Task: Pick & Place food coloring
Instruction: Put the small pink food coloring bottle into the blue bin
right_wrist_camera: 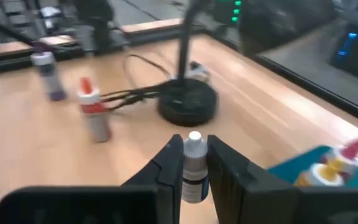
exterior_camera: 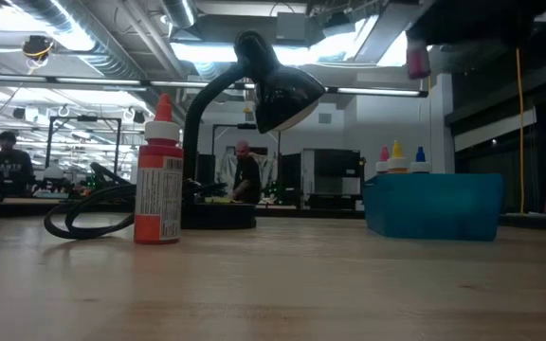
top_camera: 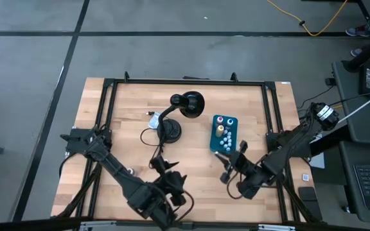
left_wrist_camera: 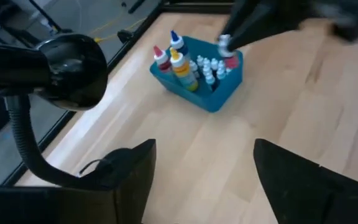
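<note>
The teal box (top_camera: 223, 133) on the table's right half holds several food coloring bottles (left_wrist_camera: 185, 65) standing upright. A red bottle (exterior_camera: 159, 175) stands on its base on the wood to the front left of the lamp. Beyond it in the right wrist view stands a purple one (right_wrist_camera: 48, 74). My right gripper (top_camera: 230, 165) hangs near the box's near end, shut on a small white-capped dropper bottle (right_wrist_camera: 194, 165). My left gripper (left_wrist_camera: 204, 149) is open with nothing between its fingers. It hovers near the table's front (top_camera: 159, 165) and faces the box. My right gripper pinches the dropper bottle's labelled middle (right_wrist_camera: 195, 177) between its two fingers, which come from the table's right side, slanting a little downward. The white cap (right_wrist_camera: 194, 140) stands above the fingertips and the pink lower end (exterior_camera: 416, 62) shows below them. The bottle is roughly upright, high above the table.
A black desk lamp (top_camera: 186, 104) stands mid-table on its round base (top_camera: 169, 131), with its cord (exterior_camera: 88, 213) looped to the left. A black frame (top_camera: 185, 82) runs along the table's edges. The red bottle stands between the lamp base and the near edge. People show in the room beyond.
</note>
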